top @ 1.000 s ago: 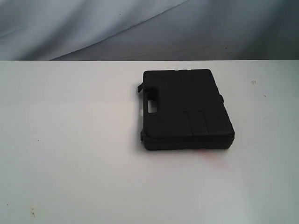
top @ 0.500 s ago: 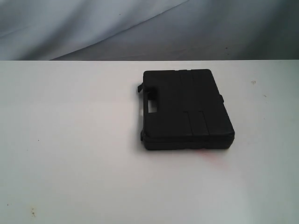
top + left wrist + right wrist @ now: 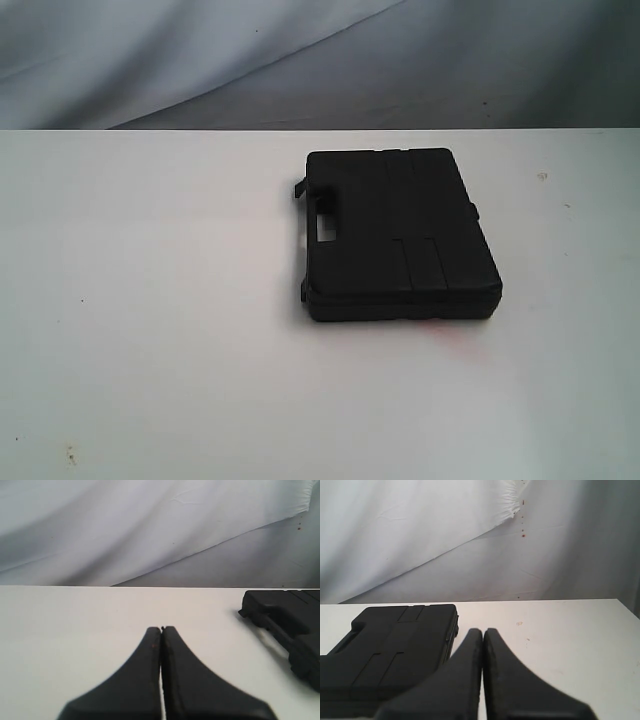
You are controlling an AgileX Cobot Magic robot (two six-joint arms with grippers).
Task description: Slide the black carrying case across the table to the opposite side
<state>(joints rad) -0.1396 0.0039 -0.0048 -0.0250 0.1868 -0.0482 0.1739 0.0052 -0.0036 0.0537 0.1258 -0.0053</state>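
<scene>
The black case (image 3: 400,235) lies flat on the white table (image 3: 150,300), right of centre, with its cut-out handle (image 3: 325,228) on its left edge. Neither gripper shows in the exterior view. The left wrist view has my left gripper (image 3: 162,628) shut and empty over bare table, the case (image 3: 287,620) off to one side and apart from it. My right gripper (image 3: 483,630) is shut and empty too. It hovers well above the table, clear of the case (image 3: 395,650).
A faint red smear (image 3: 445,332) marks the table just in front of the case. Small dark specks (image 3: 70,458) dot the near left. A pale draped cloth (image 3: 200,60) hangs behind the table's far edge.
</scene>
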